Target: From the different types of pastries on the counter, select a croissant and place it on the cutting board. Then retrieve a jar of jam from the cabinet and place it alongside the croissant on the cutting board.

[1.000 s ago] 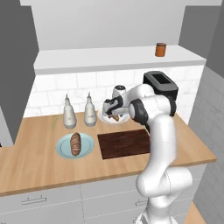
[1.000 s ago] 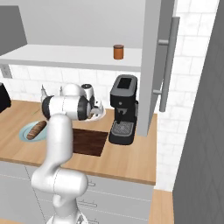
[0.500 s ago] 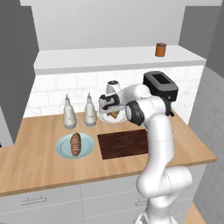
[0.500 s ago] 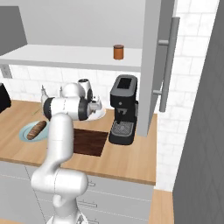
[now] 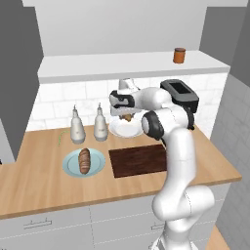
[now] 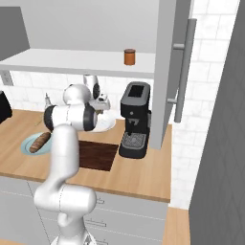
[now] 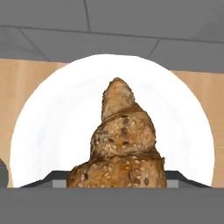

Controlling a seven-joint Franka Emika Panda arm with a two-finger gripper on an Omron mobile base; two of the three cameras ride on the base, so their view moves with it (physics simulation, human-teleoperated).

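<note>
Since the frame a second back, my gripper [image 5: 128,117] has risen off the white plate [image 5: 118,130] at the back of the counter [image 5: 29,185], and the croissant [image 7: 122,144] has come up with it. In the left base view I see a small golden piece hanging under the hand, above the plate and no longer resting on it.

From the hand view the croissant sits right at the camera, its broad seeded end at the bottom between the fingers and its narrow tip pointing away toward the plate's far rim. So its long axis runs at right angles to the line on which the jaws close. The jaws are pinched on its wide end; the fingertips themselves show on either side of the pastry.

The cutting board [image 5: 139,160] lies bare on the counter in front of the plate, its long side running along the counter's front edge. To its left the dark ridged loaf [image 5: 84,160] lies on a blue plate [image 5: 96,163], its long axis pointing front to back. The jar of jam [image 5: 179,55] stands upright on the white shelf [image 5: 97,66] above the coffee machine [image 6: 134,125].
</note>
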